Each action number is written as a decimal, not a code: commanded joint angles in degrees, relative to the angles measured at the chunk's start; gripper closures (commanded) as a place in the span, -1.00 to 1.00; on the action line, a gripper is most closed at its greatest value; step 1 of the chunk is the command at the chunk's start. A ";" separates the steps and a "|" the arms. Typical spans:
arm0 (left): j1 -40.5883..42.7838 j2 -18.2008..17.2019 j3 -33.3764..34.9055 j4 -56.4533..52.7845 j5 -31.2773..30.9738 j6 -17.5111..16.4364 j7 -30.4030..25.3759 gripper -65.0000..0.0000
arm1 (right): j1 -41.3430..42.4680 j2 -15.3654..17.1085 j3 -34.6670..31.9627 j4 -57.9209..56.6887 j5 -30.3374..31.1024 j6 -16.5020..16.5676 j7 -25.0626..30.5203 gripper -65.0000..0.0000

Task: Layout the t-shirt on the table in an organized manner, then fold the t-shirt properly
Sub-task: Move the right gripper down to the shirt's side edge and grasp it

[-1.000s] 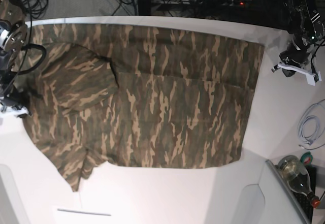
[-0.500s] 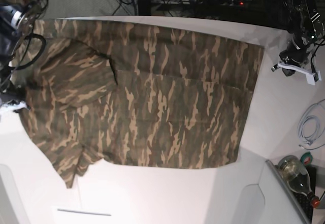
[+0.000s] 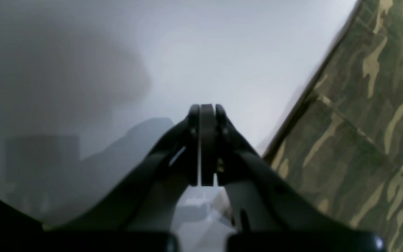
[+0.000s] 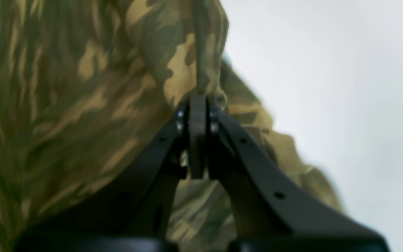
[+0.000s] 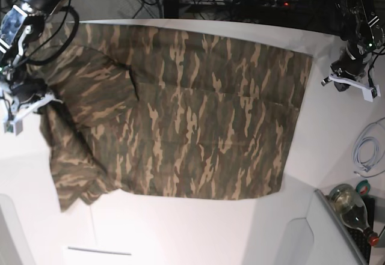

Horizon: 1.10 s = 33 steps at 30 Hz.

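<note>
T-shirt [image 5: 180,115] long axis 3–9 o'clock on counter [image 5: 325,151]; right end effector [image 4: 198,105] clamps its 9 o'clock edge; left end effector [image 3: 203,115] closed, empty, at 3 o'clock.

Right gripper [image 5: 30,106] has lifted and swung in over the table's [image 5: 180,229] left edge, dragging the t-shirt's [image 5: 198,127] left side with it. Near-left sleeve corner pulled back from the near edge, now bunched (it lay flat and pointed a second ago). Far-left cloth raised off the table toward the arm. Right wrist view: jaws closed on a cloth fold.
</note>
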 commanded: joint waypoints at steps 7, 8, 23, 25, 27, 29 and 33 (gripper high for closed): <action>-0.37 -1.09 -0.32 0.95 -0.41 -0.17 -1.07 1.00 | -2.80 -2.05 1.20 1.58 0.34 -0.19 0.64 0.85; -0.37 -1.09 -0.32 0.95 -0.41 -0.17 -1.07 1.00 | -2.88 -2.05 1.64 1.67 0.25 -0.19 0.56 0.74; -0.46 -1.09 -0.59 0.95 -0.41 -0.17 -1.07 1.00 | 15.49 11.58 -9.88 -19.16 -0.02 -3.61 -0.06 -0.08; -0.46 -1.09 -0.59 1.03 -0.41 -0.17 -1.07 1.00 | 18.22 12.81 -11.37 -24.62 -0.02 -4.93 1.79 -0.08; -0.46 -1.09 -0.59 0.77 -0.41 -0.17 -1.07 1.00 | 19.97 13.69 -12.78 -29.19 -0.02 -5.02 3.90 -0.08; -0.46 -1.09 -0.59 0.59 -0.41 -0.17 -1.07 1.00 | 21.12 13.95 -14.10 -31.65 -0.02 -5.02 4.95 -0.08; -0.46 -1.09 -0.59 0.59 -0.41 -0.17 -1.07 1.00 | 22.35 13.95 -14.89 -35.34 -0.02 -7.83 7.24 -0.08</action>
